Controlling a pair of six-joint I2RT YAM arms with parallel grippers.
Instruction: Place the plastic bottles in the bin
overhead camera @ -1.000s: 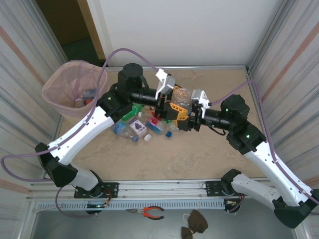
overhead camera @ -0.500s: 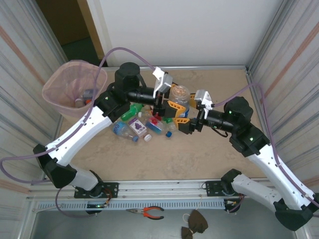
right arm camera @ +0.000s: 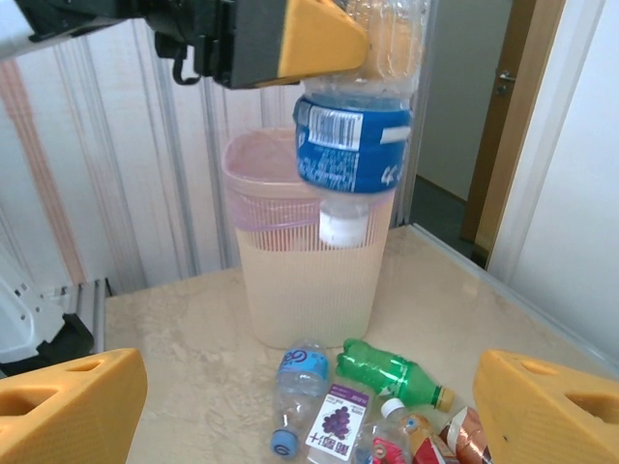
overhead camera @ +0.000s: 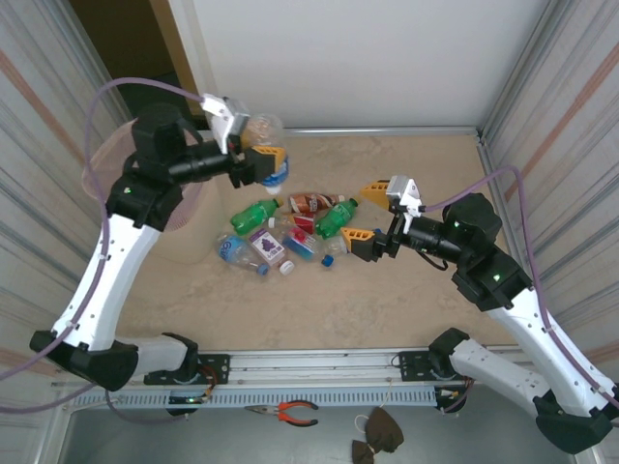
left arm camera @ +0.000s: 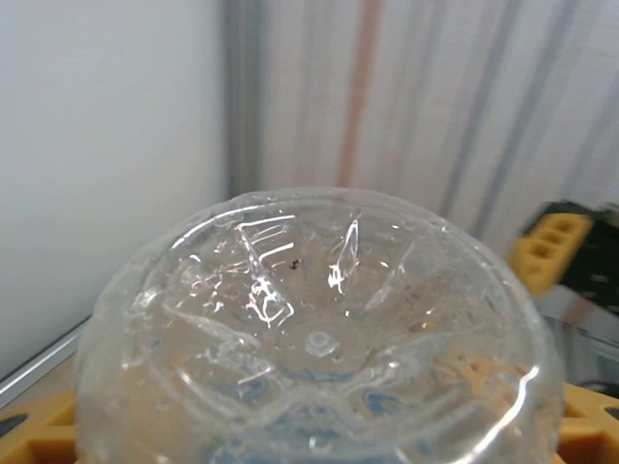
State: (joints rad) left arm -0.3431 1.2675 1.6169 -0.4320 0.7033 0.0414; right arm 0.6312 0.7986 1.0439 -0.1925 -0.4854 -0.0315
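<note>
Left wrist view has the left claw (overhead camera: 253, 159) clamped on a clear bottle (left arm camera: 319, 338). The bottle's ribbed base faces the lens and a yellow finger (left arm camera: 29, 435) presses in from each lower corner. From the right wrist view the same bottle hangs cap-down, blue label below the fingers, with its cap about level with the rim of the bin (right arm camera: 300, 280).

In the top view the bottle sits just to the right of the bin, not above its mouth. If the claw lets go here, the bottle would probably strike the outside of the rim or drop to the table (overhead camera: 290, 300) beside the bin.

The hold itself looks risky. The fingers pinch thin, smooth plastic near the base, so a quick swing toward the bin could make the bottle squirm loose or crumple.

The bin looks light, with its pink bag folded loosely over the rim. A low pass could let the cap catch the bag or nudge the bin away. The left arm's purple cable (overhead camera: 126, 87) arcs above the bin and could drag across it.

Further right of the bin, the right claw (overhead camera: 366, 213) stands wide and holds nothing, beside the pile of bottles (overhead camera: 290, 227). A careless close there would be too high to scatter them.
</note>
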